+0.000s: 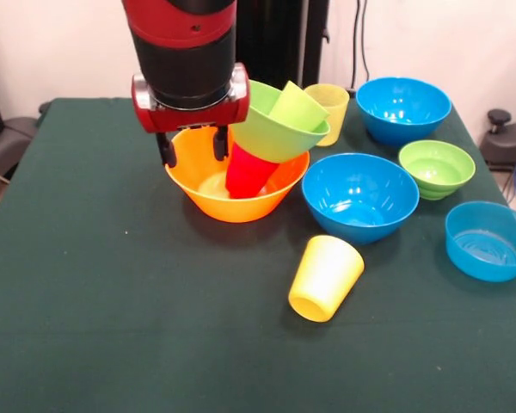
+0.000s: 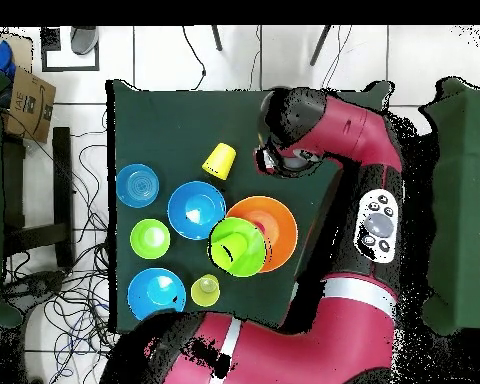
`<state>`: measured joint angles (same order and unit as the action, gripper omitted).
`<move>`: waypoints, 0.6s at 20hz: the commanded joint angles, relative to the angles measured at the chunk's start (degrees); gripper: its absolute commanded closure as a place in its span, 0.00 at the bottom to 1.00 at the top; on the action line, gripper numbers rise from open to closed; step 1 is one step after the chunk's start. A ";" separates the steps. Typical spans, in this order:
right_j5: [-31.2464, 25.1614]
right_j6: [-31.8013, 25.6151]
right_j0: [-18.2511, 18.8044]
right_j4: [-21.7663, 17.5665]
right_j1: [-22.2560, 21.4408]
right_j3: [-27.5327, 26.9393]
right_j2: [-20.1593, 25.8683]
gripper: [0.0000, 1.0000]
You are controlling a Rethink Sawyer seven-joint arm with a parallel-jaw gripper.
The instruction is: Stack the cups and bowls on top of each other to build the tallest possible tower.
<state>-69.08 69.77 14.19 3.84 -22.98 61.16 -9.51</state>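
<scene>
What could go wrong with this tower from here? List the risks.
1. The large green bowl sits tilted on the red cup in the orange bowl; it may slide off.
2. The pincer hangs close beside the stack; a sideways move could knock it.
3. The bright yellow cup lies on its side and could roll.

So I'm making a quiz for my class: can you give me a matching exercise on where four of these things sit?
Things:
1. red cup
2. bright yellow cup
3. lime bowl
4. small green bowl

States:
A. tilted, resting on the red cup
B. on its side on the table
C. standing inside the orange bowl
D. upright, between two blue bowls

Pairs: 1-C, 2-B, 3-A, 4-D
</scene>
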 commanded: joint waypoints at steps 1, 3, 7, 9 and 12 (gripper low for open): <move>-6.24 5.93 0.50 1.38 0.69 4.21 6.10 0.00; -8.35 6.24 0.33 1.38 0.74 2.93 6.07 0.00; -11.20 6.45 0.23 1.75 0.52 1.39 6.32 0.00; -13.14 6.85 0.06 1.80 0.21 0.50 6.16 0.00; -15.98 6.84 -0.12 1.94 -0.52 -0.36 6.09 0.00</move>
<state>-78.31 69.77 14.30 4.64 -23.21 61.46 -9.46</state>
